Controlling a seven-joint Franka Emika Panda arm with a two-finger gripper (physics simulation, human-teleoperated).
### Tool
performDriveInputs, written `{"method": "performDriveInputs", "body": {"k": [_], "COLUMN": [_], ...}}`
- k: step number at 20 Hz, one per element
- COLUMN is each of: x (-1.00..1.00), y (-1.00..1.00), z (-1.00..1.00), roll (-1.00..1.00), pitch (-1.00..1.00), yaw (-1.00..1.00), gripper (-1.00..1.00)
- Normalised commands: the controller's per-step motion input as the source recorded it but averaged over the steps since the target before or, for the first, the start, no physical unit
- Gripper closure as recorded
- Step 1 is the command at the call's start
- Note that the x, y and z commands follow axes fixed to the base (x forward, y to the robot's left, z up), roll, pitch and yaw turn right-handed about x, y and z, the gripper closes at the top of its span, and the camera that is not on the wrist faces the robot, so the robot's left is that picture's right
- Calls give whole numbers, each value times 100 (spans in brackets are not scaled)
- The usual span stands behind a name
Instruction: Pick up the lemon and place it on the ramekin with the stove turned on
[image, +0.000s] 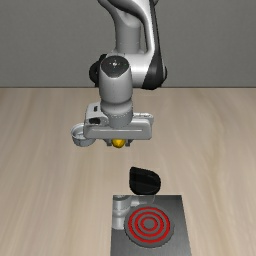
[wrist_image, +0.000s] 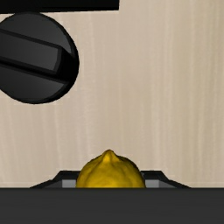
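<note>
Gripper (image: 119, 141) clenched on lemon (wrist_image: 109, 172); ramekin (image: 145, 181) nr gripper; burner (image: 148, 225) red

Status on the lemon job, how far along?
Done: the stove glows red, so it looks on, and the gripper is closed on the lemon. In hand: the lemon appears lifted off the table. Left: bring it over the silver ramekin next to the gripper and release.

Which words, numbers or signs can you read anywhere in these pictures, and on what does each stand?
None: no word, number or label can be read.
The stove bears only red rings, no text.
The ramekin and lemon are plain.
</note>
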Motion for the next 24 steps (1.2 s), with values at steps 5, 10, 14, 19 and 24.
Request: {"method": "performDriveInputs", "body": {"k": [5, 10, 14, 19, 24], "x": [-40, -80, 0, 0, 0], "y": [0, -20, -100, -80, 0], "z": [60, 0, 0, 0, 0], "roll": [0, 0, 0, 0, 0], "pitch": [0, 0, 0, 0, 0], "yaw": [0, 0, 0, 0, 0], "gripper": [100, 100, 100, -100, -100]}}
